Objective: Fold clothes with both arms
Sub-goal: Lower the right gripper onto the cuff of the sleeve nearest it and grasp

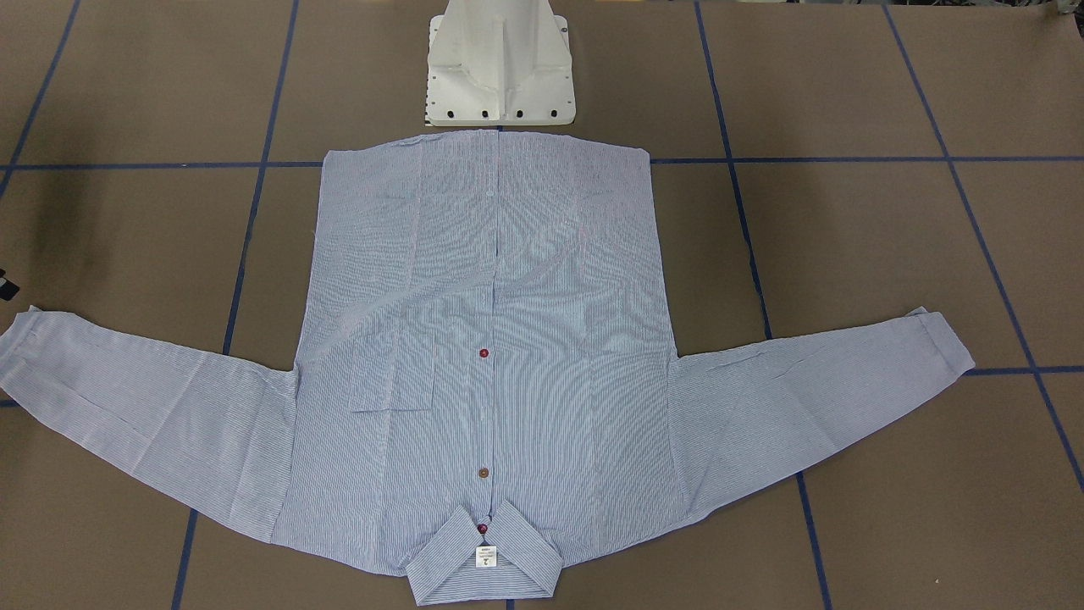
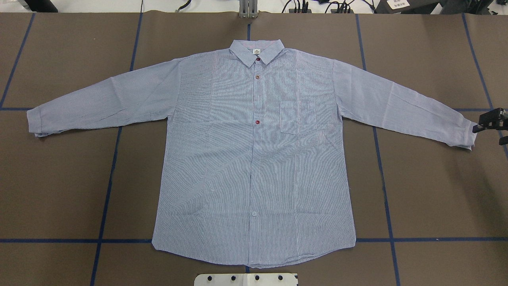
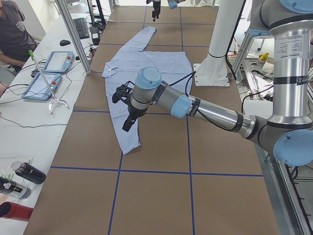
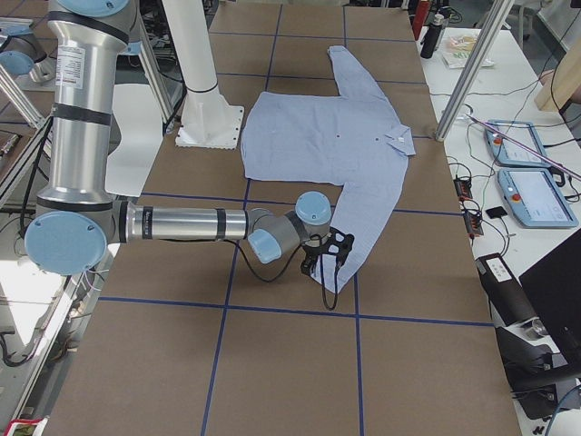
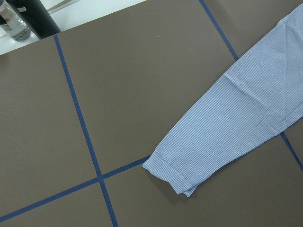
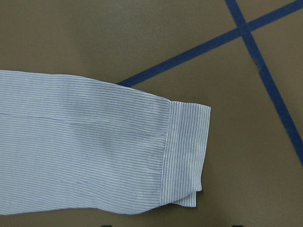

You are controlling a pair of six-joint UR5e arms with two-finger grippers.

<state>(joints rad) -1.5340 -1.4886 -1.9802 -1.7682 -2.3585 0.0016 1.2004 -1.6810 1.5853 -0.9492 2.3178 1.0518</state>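
Observation:
The light blue striped shirt (image 2: 254, 151) lies flat and face up on the brown table, buttoned, collar (image 2: 257, 51) at the far edge, both sleeves spread out sideways. My right gripper (image 2: 490, 124) hovers just beyond the right sleeve's cuff (image 2: 466, 137), its fingers apart with nothing between them. The right wrist view looks straight down on that cuff (image 6: 189, 151). My left gripper (image 3: 123, 106) hangs above the other sleeve (image 3: 126, 132), short of its cuff (image 5: 173, 175). It shows only in the left side view, and it is open.
The white pedestal base (image 1: 500, 76) stands at the shirt's hem. Blue tape lines (image 2: 105, 190) grid the table. Aluminium posts (image 3: 76, 34), tablets (image 3: 41, 85) and bottles (image 3: 27, 172) line the operators' side, where a seated person (image 3: 14, 29) shows.

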